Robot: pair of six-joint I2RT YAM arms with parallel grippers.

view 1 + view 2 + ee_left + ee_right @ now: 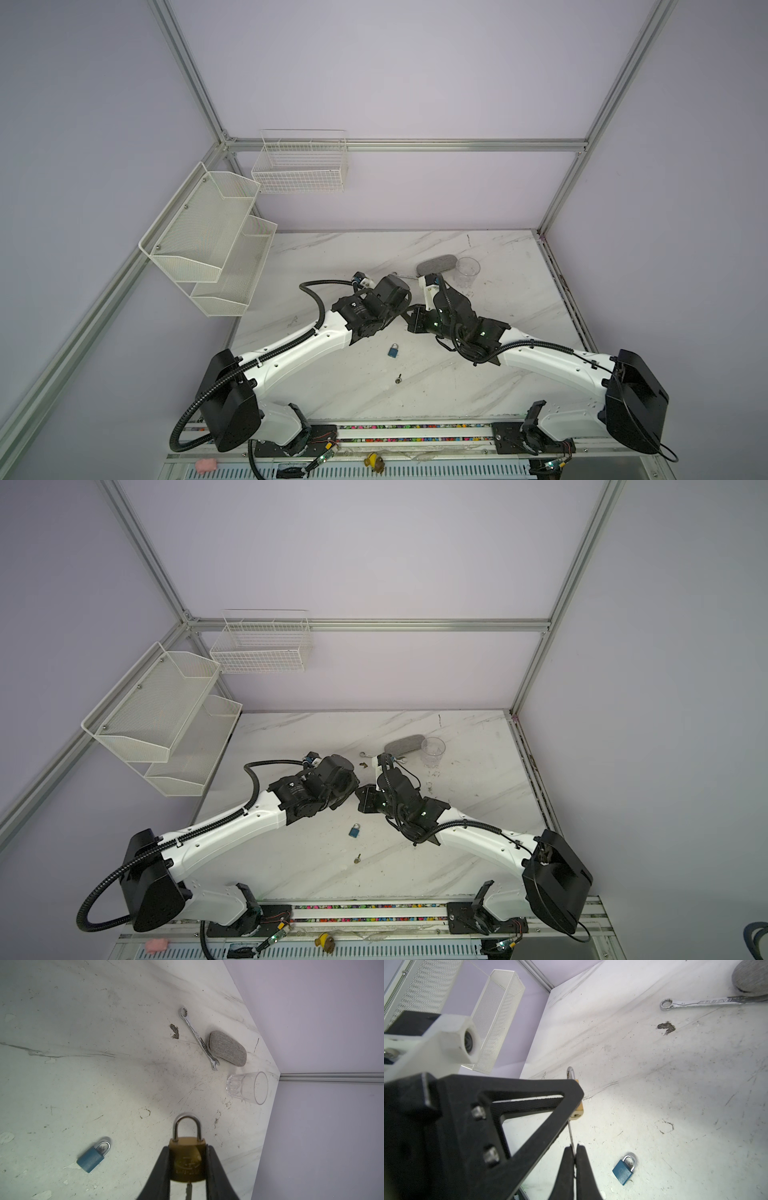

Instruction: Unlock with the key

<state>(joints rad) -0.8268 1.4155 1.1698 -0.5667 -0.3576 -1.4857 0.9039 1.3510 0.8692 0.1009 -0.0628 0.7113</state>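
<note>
A brass padlock with a steel shackle hangs above the table, clamped by its sides in my left gripper. From the right wrist view only an edge of the brass padlock shows past a left finger. My right gripper is shut on a thin key. The key's blade points at the lock's underside and its tip meets the body there. How deep it sits is hidden. In both top views the two wrists meet mid-table.
A blue padlock and a loose key lie on the marble table nearer the front. A wrench, grey pouch and clear glass sit behind. Mesh shelves and a wire basket hang at the left.
</note>
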